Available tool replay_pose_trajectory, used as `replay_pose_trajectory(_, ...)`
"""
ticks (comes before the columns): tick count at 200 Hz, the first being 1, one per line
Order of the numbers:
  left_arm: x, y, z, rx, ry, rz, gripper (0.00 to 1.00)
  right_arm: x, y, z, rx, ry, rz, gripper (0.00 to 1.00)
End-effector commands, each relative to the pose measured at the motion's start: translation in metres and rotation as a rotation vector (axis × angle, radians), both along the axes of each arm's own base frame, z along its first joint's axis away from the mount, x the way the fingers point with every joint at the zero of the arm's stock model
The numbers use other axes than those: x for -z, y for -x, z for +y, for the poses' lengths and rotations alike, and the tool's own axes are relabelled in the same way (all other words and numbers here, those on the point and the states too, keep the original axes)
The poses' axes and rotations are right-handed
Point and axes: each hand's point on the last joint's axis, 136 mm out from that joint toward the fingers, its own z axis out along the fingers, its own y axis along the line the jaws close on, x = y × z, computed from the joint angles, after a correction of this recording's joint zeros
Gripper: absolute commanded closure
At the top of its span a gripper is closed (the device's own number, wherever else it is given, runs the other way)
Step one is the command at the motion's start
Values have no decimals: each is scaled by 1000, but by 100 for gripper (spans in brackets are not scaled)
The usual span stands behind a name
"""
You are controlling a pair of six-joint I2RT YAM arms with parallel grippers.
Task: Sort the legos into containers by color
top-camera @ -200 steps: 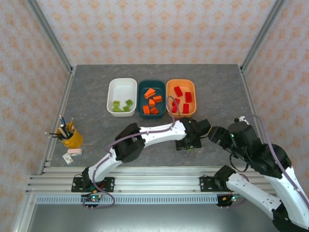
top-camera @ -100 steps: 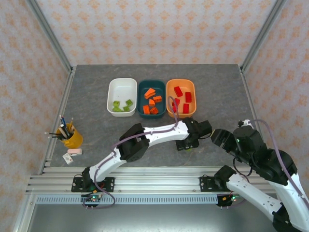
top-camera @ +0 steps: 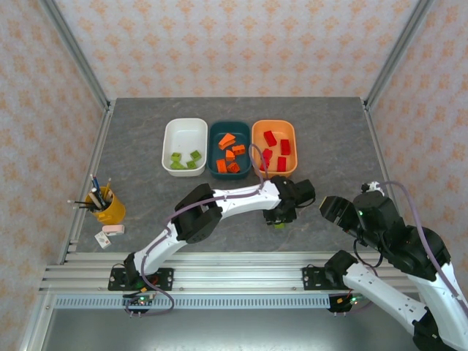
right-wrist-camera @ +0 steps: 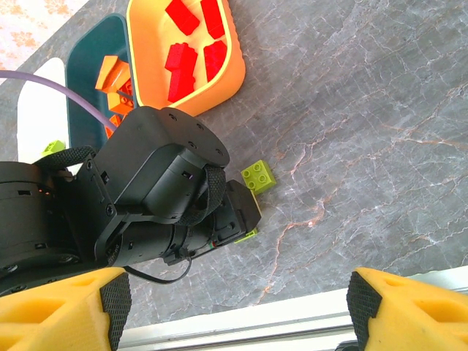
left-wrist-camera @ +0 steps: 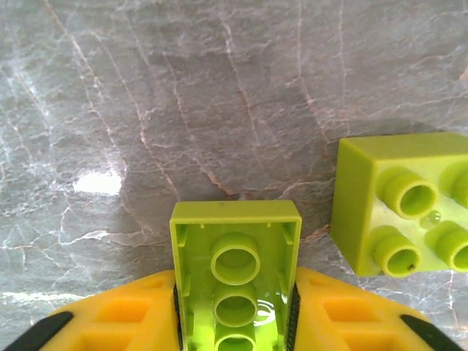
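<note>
My left gripper (left-wrist-camera: 235, 318) is shut on a lime green lego (left-wrist-camera: 235, 256), gripped by its two sides with its hollow underside facing the camera, just above the grey table. A second lime green lego (left-wrist-camera: 404, 208) lies studs-up close to its right, also visible as the square brick (right-wrist-camera: 259, 176) beside the left wrist. From above, the left gripper (top-camera: 280, 218) is below the orange tub (top-camera: 274, 124). The white tub (top-camera: 184, 131) holds green legos, the teal tub (top-camera: 229, 130) orange ones, the orange tub red ones. My right gripper (top-camera: 333, 208) hangs open and empty to the right.
A yellow pencil cup (top-camera: 106, 206) and a small eraser (top-camera: 112, 229) sit at the table's left edge. The aluminium rail (top-camera: 234, 272) runs along the near edge. The left arm's black wrist (right-wrist-camera: 161, 190) lies across the table in front of the right gripper.
The left jaws have closed on the green lego and the wrist has shifted slightly left. The right arm barely shifted to the right, then stayed still.
</note>
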Motion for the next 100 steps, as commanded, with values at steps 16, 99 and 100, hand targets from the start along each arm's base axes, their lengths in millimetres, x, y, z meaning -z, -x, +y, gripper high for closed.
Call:
replay_pose_trajectory(16, 21, -25, 29, 33, -112, -62, 73, 5, 0, -3, 7, 16, 1, 21)
replay_pose_trajectory(99, -83, -60, 115, -6, -159, -192, 73, 4, -24, 39, -134, -5, 0, 21)
replay_pose_trajectory(100, -84, -61, 116, -8, -159, -194, 73, 4, -25, 41, -139, -8, 0, 21)
